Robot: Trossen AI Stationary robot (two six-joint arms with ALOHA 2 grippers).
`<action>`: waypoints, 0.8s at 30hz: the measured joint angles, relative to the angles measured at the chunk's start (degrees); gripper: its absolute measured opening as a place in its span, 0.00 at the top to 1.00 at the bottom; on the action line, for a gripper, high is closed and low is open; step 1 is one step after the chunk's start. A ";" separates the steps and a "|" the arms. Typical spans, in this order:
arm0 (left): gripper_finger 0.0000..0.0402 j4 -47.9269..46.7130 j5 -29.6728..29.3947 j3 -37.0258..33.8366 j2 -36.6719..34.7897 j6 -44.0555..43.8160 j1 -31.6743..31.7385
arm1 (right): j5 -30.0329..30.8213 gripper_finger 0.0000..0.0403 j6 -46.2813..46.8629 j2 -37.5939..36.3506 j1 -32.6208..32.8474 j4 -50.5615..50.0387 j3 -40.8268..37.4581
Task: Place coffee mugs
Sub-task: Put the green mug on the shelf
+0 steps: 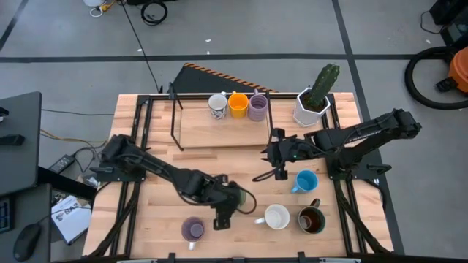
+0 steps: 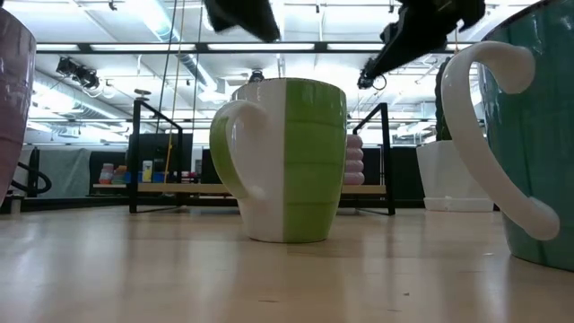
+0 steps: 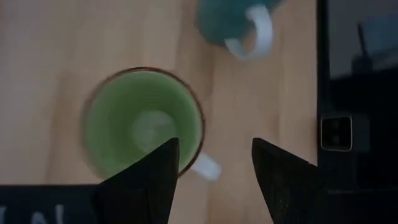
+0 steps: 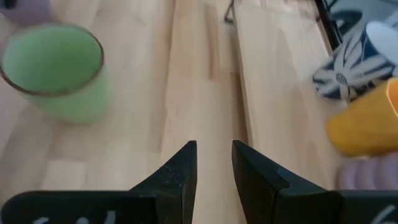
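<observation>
A green mug [image 3: 142,121] with a white handle [image 3: 207,167] stands upright on the wooden table [image 1: 157,212]; my left arm covers it in the high view. My left gripper [image 3: 211,165] hangs open above it, pointing steeply down, its fingertips over the mug's rim and handle and clear of them. My right gripper [image 4: 214,158] hovers near the table's middle [image 1: 272,169], slightly open with nothing between its fingers. A blue mug [image 1: 306,181], a teal mug [image 1: 276,217], a dark brown mug [image 1: 311,219] and a lavender mug [image 1: 192,229] stand on the table.
A low wooden shelf on a black metal frame [image 1: 219,130] at the far middle carries a patterned white mug [image 1: 217,105], an orange mug [image 1: 238,104] and a lavender mug [image 1: 257,107]. A white pot with a cactus [image 1: 316,98] stands at the far right.
</observation>
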 joint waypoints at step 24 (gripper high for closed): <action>0.48 -0.59 5.23 -0.05 5.80 11.39 -0.95 | -1.31 0.74 -1.71 0.02 -0.78 -0.66 0.00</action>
